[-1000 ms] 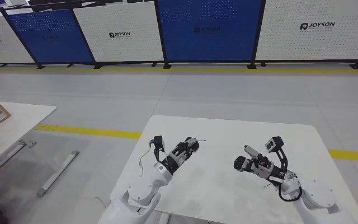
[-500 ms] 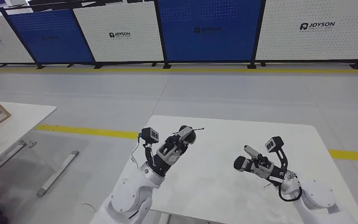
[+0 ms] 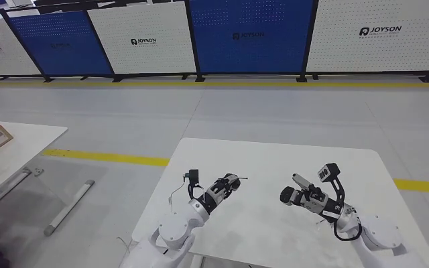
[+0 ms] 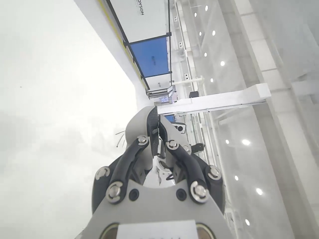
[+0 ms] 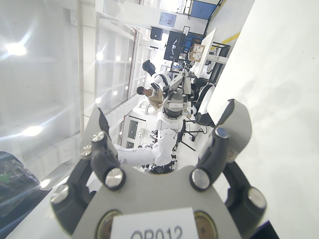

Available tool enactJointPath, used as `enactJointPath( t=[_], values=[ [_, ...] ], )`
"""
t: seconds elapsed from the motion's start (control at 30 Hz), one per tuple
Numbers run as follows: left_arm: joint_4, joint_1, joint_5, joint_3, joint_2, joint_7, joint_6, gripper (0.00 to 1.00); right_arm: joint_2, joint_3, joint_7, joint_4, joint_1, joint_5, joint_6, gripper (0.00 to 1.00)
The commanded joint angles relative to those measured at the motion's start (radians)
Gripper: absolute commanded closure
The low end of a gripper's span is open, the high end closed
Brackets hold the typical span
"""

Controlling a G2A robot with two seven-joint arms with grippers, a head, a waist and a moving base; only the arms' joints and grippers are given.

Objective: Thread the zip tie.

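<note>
Zip tie (image 3: 241,178) clamped in left gripper (image 3: 232,179) – long axis points frame-right at released right gripper (image 3: 291,186) – well apart, lower centre.

A white, smooth, rectangular table top (image 3: 281,157) stands on a pale grey floor (image 3: 201,107), where a yellow painted stripe (image 3: 100,157) passes beneath it.

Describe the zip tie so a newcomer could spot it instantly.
On the white rectangular table, find the robot's left hand, shut over the near-left part of the tabletop. The zip tie is the thin dark plastic strand poking out past its fingertips toward the other arm. Nothing else there is so thin, and the right hand is open and empty.
</note>
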Motion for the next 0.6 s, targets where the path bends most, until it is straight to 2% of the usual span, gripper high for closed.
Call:
enactJointPath(
  t=[0.0, 0.33, 0.47, 0.57],
  values=[
    [0.009, 0.0, 0.01, 0.007, -0.001, 0.006, -0.011, 1.0, 0.0, 0.0, 0.0, 0.0, 0.0, 0.0, 0.0, 0.0],
    [0.008, 0.0, 0.009, 0.008, -0.001, 0.004, -0.013, 1.0, 0.0, 0.0, 0.0, 0.0, 0.0, 0.0, 0.0, 0.0],
    [0.042, -0.002, 0.062, 0.03, -0.001, -0.002, -0.035, 1.0, 0.0, 0.0, 0.0, 0.0, 0.0, 0.0, 0.0, 0.0],
    [0.047, 0.003, 0.086, 0.054, -0.001, -0.038, -0.041, 1.0, 0.0, 0.0, 0.0, 0.0, 0.0, 0.0, 0.0, 0.0]
  ],
)
